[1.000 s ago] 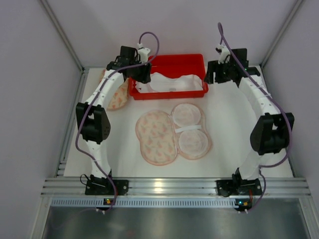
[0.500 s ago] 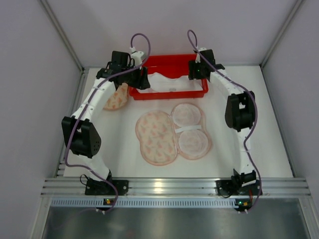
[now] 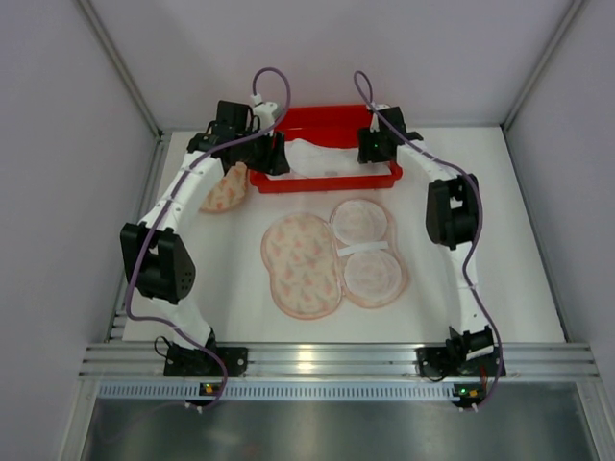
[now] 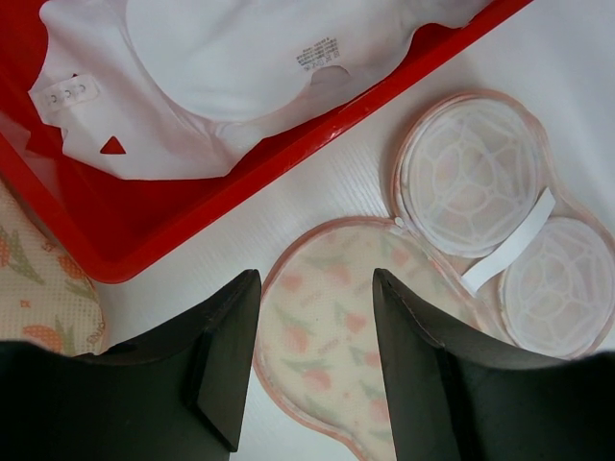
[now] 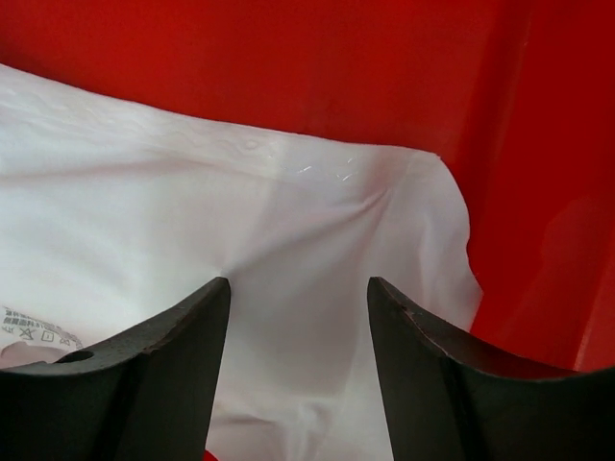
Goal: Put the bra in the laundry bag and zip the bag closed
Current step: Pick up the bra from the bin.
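Note:
The white bra (image 3: 322, 157) lies crumpled in a red tray (image 3: 332, 118) at the back of the table. The laundry bag (image 3: 303, 264) lies unzipped and spread flat in front of the tray, its floral half on the left and its mesh cups (image 3: 367, 252) on the right. My left gripper (image 3: 272, 154) hangs open over the tray's left front corner; in the left wrist view (image 4: 315, 279) the bag's floral half (image 4: 336, 336) shows between its fingers. My right gripper (image 3: 375, 146) is open just above the bra's right end (image 5: 250, 221), with white fabric between its fingers (image 5: 192, 346).
A second floral bag (image 3: 226, 188) lies left of the tray, partly under the left arm, and shows at the lower left of the left wrist view (image 4: 38, 288). The tray's red wall (image 5: 538, 192) rises close to the right of the right gripper. Enclosure walls stand on three sides.
The right arm has moved slightly left and down into the tray's right end. The left arm shifted slightly toward its base. Both grippers hold nothing.

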{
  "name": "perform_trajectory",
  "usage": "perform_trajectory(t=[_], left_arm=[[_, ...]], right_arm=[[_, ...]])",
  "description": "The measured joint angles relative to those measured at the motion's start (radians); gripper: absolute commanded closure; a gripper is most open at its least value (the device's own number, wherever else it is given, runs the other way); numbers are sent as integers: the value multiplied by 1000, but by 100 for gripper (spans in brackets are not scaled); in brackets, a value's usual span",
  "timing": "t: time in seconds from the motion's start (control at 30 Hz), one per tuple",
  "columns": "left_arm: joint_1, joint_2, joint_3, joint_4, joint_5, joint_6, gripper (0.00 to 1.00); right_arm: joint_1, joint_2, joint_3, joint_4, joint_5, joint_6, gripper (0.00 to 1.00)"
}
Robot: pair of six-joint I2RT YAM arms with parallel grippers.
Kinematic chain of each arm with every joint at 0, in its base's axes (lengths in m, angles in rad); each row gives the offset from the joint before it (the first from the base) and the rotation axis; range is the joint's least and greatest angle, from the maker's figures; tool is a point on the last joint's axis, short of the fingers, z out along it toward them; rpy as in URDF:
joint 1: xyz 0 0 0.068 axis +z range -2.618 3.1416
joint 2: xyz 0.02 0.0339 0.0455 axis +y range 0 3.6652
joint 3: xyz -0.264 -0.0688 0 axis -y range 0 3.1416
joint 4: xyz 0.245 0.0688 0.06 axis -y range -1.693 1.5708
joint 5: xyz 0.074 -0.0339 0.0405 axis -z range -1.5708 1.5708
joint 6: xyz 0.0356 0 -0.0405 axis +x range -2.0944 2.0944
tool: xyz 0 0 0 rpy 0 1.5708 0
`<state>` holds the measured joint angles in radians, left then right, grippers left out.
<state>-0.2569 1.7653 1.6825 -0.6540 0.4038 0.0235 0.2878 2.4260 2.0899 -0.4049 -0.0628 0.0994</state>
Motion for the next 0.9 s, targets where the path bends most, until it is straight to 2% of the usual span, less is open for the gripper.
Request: perform_trajectory(t=[0.13, 0.27, 0.3, 0.33, 0.67, 0.9], left_arm=[[0, 12, 1, 0, 0, 0, 43], [0, 20, 1, -1, -1, -1, 43], [0, 20, 1, 0, -1, -1, 43], [0, 20, 1, -1, -1, -1, 43], [6, 19, 0, 0, -15, 2, 42], [11, -8, -14, -1, -47, 11, 41]], right_arm=[[0, 32, 2, 2, -22, 17, 49], [-1, 39, 13, 10, -48, 26, 79], [-1, 39, 13, 11, -56, 29, 93], [-1, 39, 13, 10, -63, 30, 99], [-1, 18, -4, 14, -137, 23, 100], [0, -197, -139, 89, -141, -69, 100]])
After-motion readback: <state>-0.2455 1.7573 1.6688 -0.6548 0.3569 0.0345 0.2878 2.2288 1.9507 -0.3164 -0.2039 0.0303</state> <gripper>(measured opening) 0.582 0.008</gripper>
